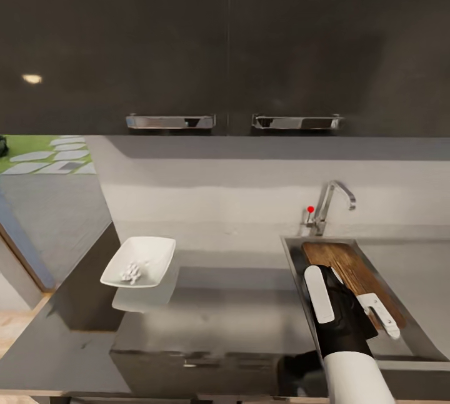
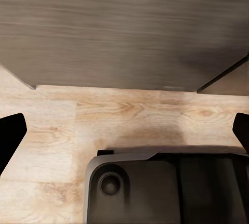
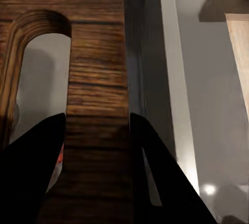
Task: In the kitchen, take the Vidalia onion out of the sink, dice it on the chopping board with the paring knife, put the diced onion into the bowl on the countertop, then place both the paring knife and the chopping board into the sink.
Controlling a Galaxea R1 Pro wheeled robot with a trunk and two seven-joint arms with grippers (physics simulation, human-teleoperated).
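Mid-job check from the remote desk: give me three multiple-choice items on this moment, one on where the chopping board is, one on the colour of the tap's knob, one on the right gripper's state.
1. Where is the chopping board?
A. Flat on the countertop beside the bowl
B. In the sink, slanted along the basin
C. On the floor

2. What colour is the small knob by the tap?
A. Red
B. Blue
C. Green

3. What is the right gripper doing?
A. Open, away from everything
B. Shut on a knife
C. Shut on the chopping board

Key: 1 B, the head view shows the brown board inside the sink. 2 A, a red dot sits at the tap's base. 3 C, the right wrist view shows both fingers pressed against the board's strip beside the slot handle.

Diced bits lie in the bowl on the countertop.
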